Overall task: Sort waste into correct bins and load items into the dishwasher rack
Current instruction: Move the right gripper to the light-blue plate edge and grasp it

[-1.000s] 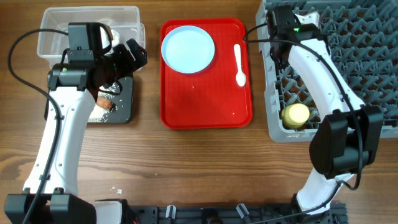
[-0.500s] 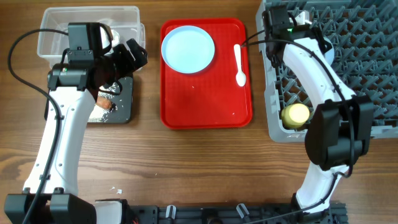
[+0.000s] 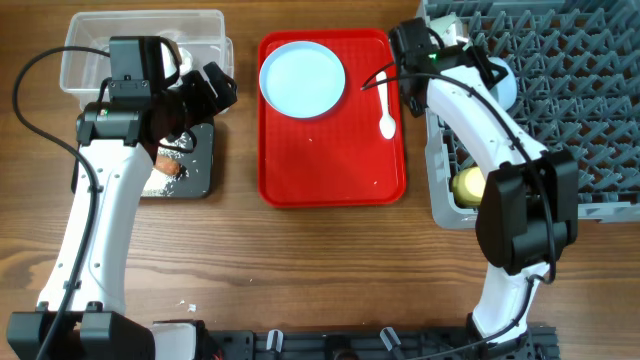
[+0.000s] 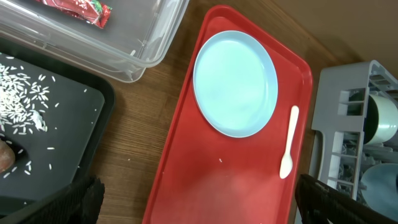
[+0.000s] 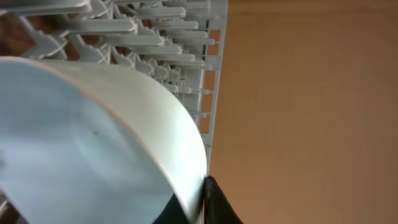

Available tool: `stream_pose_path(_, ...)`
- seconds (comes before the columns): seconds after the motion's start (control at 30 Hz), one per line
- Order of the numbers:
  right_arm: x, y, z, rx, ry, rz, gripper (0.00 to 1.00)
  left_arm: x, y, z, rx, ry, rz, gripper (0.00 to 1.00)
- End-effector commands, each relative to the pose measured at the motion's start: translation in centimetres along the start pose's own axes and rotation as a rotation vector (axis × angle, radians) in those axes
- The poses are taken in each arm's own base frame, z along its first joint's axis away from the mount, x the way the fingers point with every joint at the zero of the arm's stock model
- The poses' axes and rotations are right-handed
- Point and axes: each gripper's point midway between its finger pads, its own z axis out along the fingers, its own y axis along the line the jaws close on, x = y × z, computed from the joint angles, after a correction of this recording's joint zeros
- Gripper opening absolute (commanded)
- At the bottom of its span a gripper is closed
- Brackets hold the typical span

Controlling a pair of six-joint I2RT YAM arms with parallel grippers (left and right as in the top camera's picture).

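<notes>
My right gripper [image 3: 468,62] is shut on the rim of a pale blue bowl [image 3: 498,82] at the grey dishwasher rack's [image 3: 580,150] back left corner. The right wrist view shows the bowl [image 5: 93,143] filling the lower left of the frame, its rim pinched in my gripper [image 5: 202,200]. My left gripper [image 3: 215,85] is open and empty, hovering between the black tray [image 3: 197,172] and the red serving tray. The pale blue plate [image 3: 302,78] and the white spoon [image 3: 386,103] lie on the red tray. The yellow cup [image 3: 474,185] sits in the rack.
The clear tub [image 4: 124,37] holds the red-and-white wrapper [image 4: 81,6]. The black tray [image 4: 68,130] holds rice grains [image 4: 22,102] and an orange-brown piece [image 3: 168,168]. A second bowl [image 4: 379,183] shows in the rack. A few grains [image 3: 185,305] lie on the table near the front.
My right wrist has swung left from above the rack's corner toward the red tray's edge, and the bowl now shows more fully in the rack. The left arm has not moved.
</notes>
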Motion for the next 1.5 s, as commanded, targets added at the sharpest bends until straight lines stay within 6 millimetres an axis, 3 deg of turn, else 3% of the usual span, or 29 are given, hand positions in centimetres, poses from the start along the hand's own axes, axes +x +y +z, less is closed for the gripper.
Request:
stream_pose_path(0.0, -0.7, 4.5, -1.0, -0.158, -0.038, -0.081, 0.18, -0.2, -0.4, -0.1, 0.009, -0.005, 0.024, 1.0)
stream_pose_path(0.27, -1.0, 7.1, -2.1, -0.293, -0.07, -0.103, 0.36, -0.2, -0.4, -0.1, 0.009, -0.005, 0.024, 1.0)
stream_pose_path(0.4, -1.1, 7.6, -2.9, -0.321, -0.086, -0.114, 0.38, -0.2, -0.4, -0.1, 0.009, -0.005, 0.024, 1.0)
stream_pose_path(0.53, -1.4, 9.1, -4.6, -0.426, -0.124, -0.123, 0.38, -0.2, -0.4, -0.1, 0.009, -0.005, 0.024, 1.0)
stream_pose_path(0.67, -1.8, 10.2, -6.5, -0.533, -0.171, -0.113, 0.47, -0.2, -0.4, -0.1, 0.009, -0.005, 0.024, 1.0)
stream_pose_path(0.73, -1.9, 10.0, -6.9, -0.551, -0.184, -0.103, 0.62, -0.2, -0.4, -0.1, 0.009, -0.005, 0.024, 1.0)
stream_pose_path(0.77, -1.9, 9.7, -7.1, -0.558, -0.191, -0.094, 0.77, -0.2, -0.4, -0.1, 0.009, -0.005, 0.024, 1.0)
stream_pose_path(0.8, -2.0, 9.4, -7.3, -0.562, -0.199, -0.083, 1.0, -0.2, -0.4, -0.1, 0.009, -0.005, 0.024, 1.0)
stream_pose_path(0.93, -2.8, 8.1, -8.4, -0.597, -0.252, -0.005, 1.0, -0.2, -0.4, -0.1, 0.009, -0.005, 0.024, 1.0)
stream_pose_path(1.03, -4.4, 7.2, -10.6, -0.72, -0.324, 0.148, 1.0, -0.2, -0.4, -0.1, 0.009, -0.005, 0.024, 1.0)
stream_pose_path(1.13, -6.0, 7.4, -14.6, -0.948, -0.42, 0.244, 1.0, -0.2, -0.4, -0.1, 0.009, -0.005, 0.024, 1.0)
stream_pose_path(1.27, -7.1, 8.9, -23.5, -1.442, -0.615, 0.205, 1.0, -0.2, -0.4, -0.1, 0.009, -0.004, 0.024, 1.0)
stream_pose_path(1.37, -7.8, 8.0, -28.6, -1.711, -0.748, 0.201, 1.0, -0.2, -0.4, -0.1, 0.009, -0.005, 0.024, 1.0)
stream_pose_path(1.43, -9.2, 7.2, -29.5, -1.78, -0.747, 0.305, 1.0, -0.2, -0.4, -0.1, 0.009, -0.005, 0.024, 1.0)
stream_pose_path(1.47, -11.1, 7.3, -28.5, -1.768, -0.682, 0.451, 0.92, -0.2, -0.4, -0.1, 0.009, -0.005, 0.024, 1.0)
